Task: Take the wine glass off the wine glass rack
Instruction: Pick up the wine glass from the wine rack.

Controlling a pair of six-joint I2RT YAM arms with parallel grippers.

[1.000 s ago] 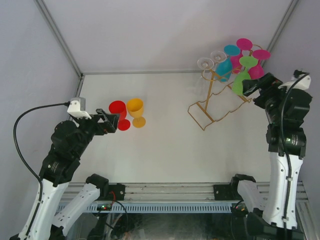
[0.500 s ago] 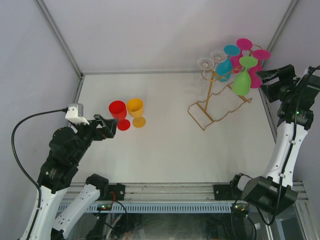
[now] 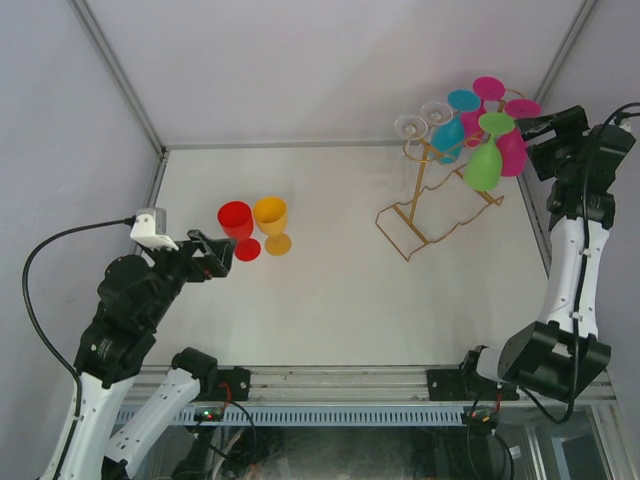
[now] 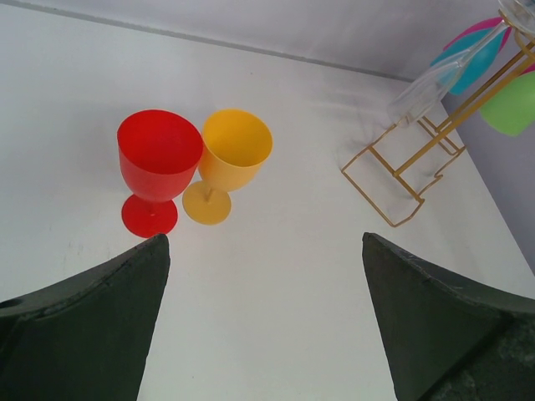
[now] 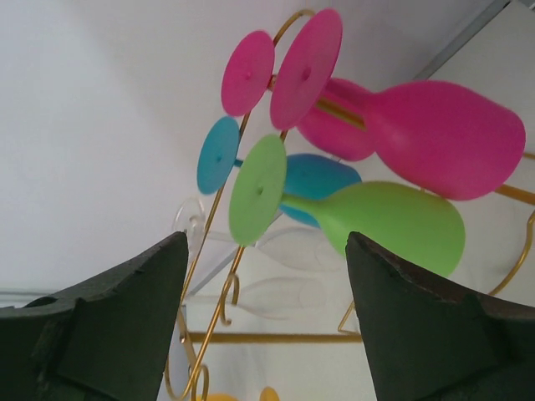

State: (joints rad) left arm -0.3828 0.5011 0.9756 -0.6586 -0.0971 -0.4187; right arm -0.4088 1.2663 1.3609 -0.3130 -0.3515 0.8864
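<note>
The white table (image 3: 330, 300) fills the top view. On it, the wine glass rack (image 3: 393, 239) stands at about 2 o'clock. It is a thin gold wire frame with its rectangular base flat on the table and its stem slanting up toward the far right corner.

The right arm rises at 3 o'clock. The right gripper (image 3: 540, 130) hovers high, at 2 o'clock from the rack's top. In the wrist view its fingers (image 5: 125, 317) stand well apart and grip nothing. The hanging glasses lie beyond the fingers, not between them.

The left arm leans in from 8 o'clock. The left gripper (image 3: 222, 252) is spread wide and empty, and it points at two glasses just beyond its tips.

All the wine glasses on the rack hang tilted from its loop arms, with their feet uppermost:
- The green wine glass (image 3: 483, 165) is near the right gripper but apart from it.
- A magenta glass (image 3: 512, 148) hangs just beside it at 1 o'clock.
- A second magenta glass (image 5: 334, 129) hangs behind that one.
- A teal glass (image 3: 450, 135) hangs at 10 o'clock from the green one.
- Two clear glasses (image 3: 412, 127) are farther left.

A red glass (image 3: 236, 222) and a yellow glass (image 3: 270, 215) stand upright at 9 o'clock on the table, and their bowls touch.
</note>
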